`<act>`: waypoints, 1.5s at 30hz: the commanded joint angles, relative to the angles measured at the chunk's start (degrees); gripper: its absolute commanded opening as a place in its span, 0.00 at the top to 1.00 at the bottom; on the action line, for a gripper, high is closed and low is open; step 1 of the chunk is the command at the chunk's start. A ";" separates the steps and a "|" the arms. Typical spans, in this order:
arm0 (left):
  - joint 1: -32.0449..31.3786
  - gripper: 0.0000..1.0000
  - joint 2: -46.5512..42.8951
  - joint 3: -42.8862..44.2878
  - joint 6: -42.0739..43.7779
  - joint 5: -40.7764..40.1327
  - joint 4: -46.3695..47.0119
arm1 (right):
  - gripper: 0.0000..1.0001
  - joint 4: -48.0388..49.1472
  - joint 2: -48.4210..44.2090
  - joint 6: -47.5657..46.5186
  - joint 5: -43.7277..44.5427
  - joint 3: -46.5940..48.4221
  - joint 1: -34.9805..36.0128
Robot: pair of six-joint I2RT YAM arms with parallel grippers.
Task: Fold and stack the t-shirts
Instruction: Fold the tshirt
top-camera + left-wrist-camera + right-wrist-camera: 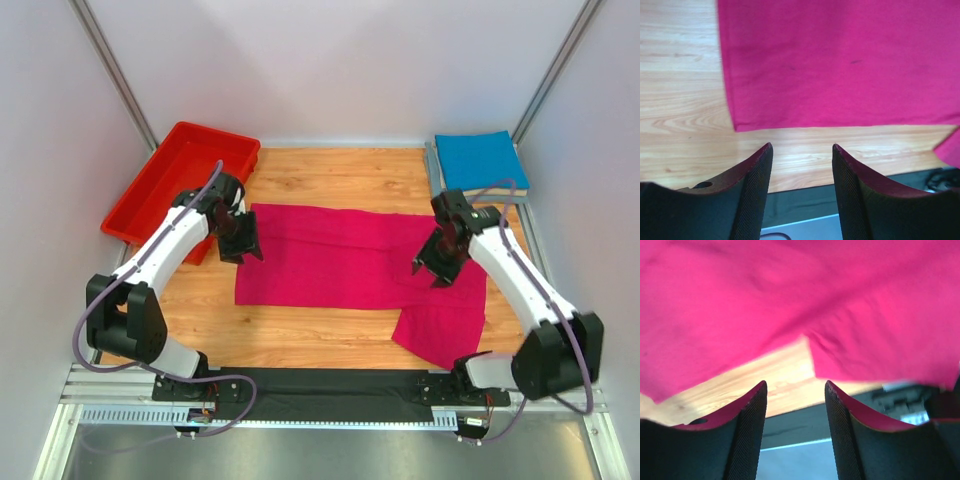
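A magenta-pink t-shirt [340,260] lies spread flat across the wooden table, with a sleeve hanging toward the near right. It fills the top of the left wrist view [840,60] and the right wrist view [790,305]. A folded bright blue t-shirt [481,160] lies on a folded grey one [434,170] at the far right corner. My left gripper [242,250] is open and empty above the shirt's left edge. My right gripper [434,272] is open and empty above the shirt's right part.
A red plastic bin [180,180] stands at the far left, next to the left arm. White walls enclose the table on three sides. A black strip and metal rail [330,390] run along the near edge.
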 commanded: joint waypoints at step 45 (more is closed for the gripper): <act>0.94 0.41 51.67 48.72 -2.69 -4.19 1.32 | 0.51 28.35 38.01 -20.05 4.16 20.01 -27.29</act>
